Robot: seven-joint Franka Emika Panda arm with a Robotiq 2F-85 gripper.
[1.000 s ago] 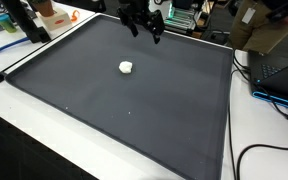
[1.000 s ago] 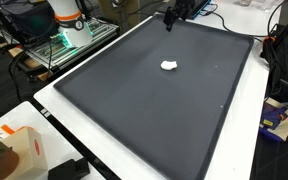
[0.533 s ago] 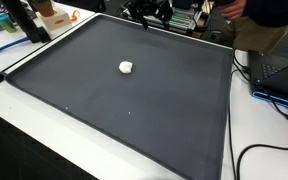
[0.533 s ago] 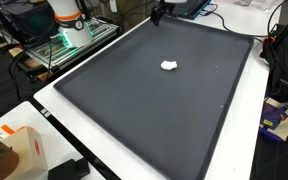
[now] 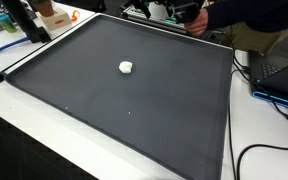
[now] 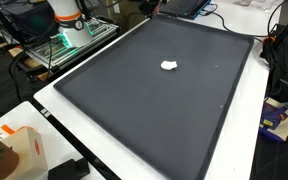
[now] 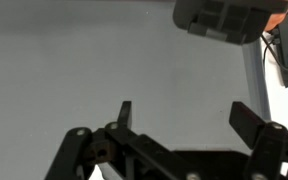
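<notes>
White lump (image 5: pixel 126 67) sits on the dark mat (image 5: pixel 134 115), well apart from my gripper (image 7: pixel 182 108) — jaws spread wide, nothing held between them. Under the fingers (image 7: pixel 125 110) I see only grey mat.

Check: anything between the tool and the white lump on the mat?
Nothing visible. The open tool is up by the far edge of the mat; the white lump lies alone mid-mat, with only bare mat between them.
</notes>
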